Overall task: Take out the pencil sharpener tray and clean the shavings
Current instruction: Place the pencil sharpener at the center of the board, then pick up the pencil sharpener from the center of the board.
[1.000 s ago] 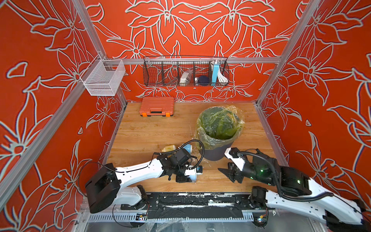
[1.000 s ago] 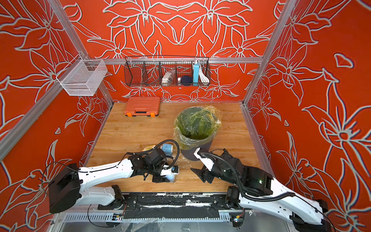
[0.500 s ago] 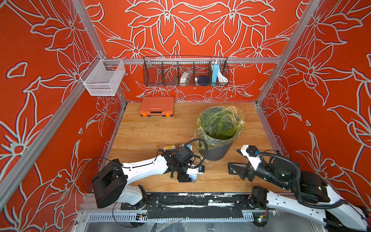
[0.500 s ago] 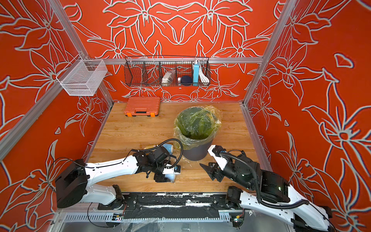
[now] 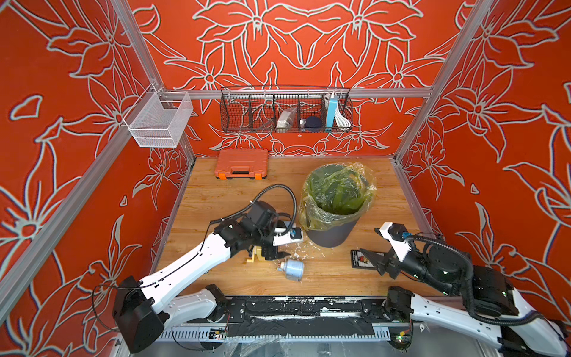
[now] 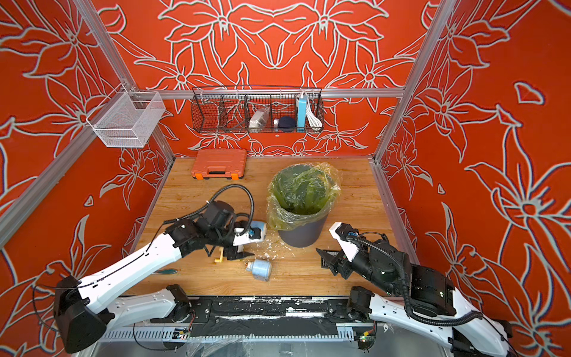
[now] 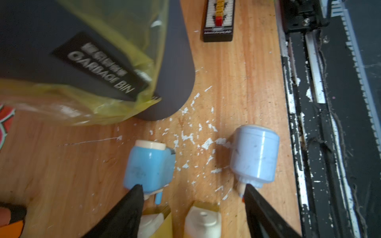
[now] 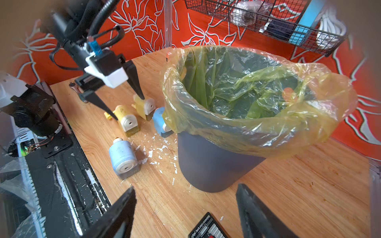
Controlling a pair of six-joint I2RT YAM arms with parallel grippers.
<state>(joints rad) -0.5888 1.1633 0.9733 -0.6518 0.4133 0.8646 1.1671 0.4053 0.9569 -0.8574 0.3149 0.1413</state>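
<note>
The left claw hangs low over the table with its jaws wide, gripping nothing. In the right wrist view its two fingers straddle a pair of yellow sharpeners. One fingertip sits at the top of the farther one.

The shavings lie scattered on the wood as small white flecks. They are thickest between the foot of the dark bin and a pale blue sharpener that sits near the table's front edge. A brighter blue sharpener stands just beside the bin's wall. The greyish strip under the pale blue one may be its tray, but the view is too soft to be sure.

The right claw is also spread wide and holds nothing. It hovers over a flat black pack lying on the table, well apart from the sharpeners.
</note>
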